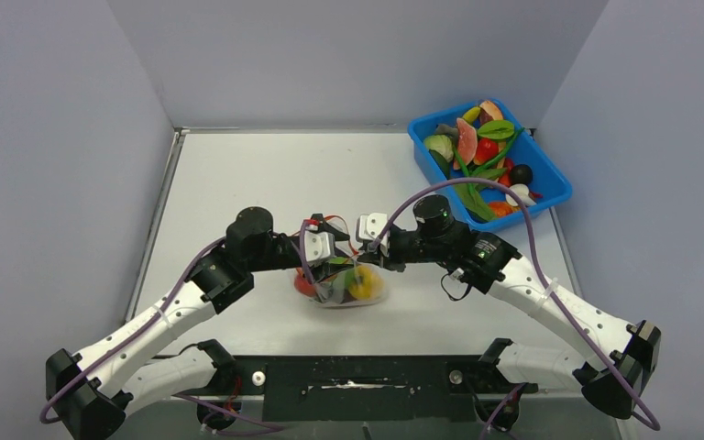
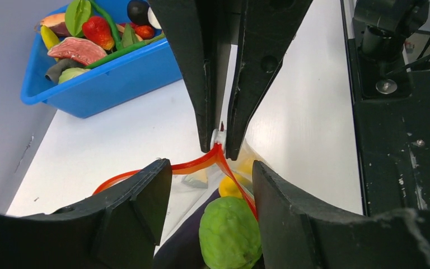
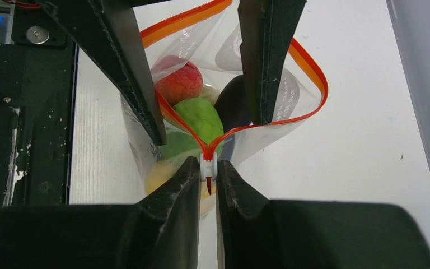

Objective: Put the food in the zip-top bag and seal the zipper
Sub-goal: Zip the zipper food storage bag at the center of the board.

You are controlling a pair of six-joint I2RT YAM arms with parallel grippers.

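Right gripper (image 3: 208, 174) clenched on slider (image 3: 208, 163), right end of zipper (image 3: 269, 119). Open strip runs left toward left gripper (image 2: 211, 171), jaws spread, gripping nothing. Zip-top bag (image 1: 341, 286) hanging over mid-table, food (image 3: 199, 115) inside. Seal pull likely leftward.

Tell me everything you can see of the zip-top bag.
The zip-top bag is clear, thin, crinkly plastic with an orange-red zipper around its mouth. It hangs over the white table between the two arms, its mouth gaping in a loop. A small white slider sits at one end of the zipper, pinched by the shut right hand. The open left hand has its fingers at the mouth; contact with the film is unclear. Inside are green, red, yellow and dark toy foods.
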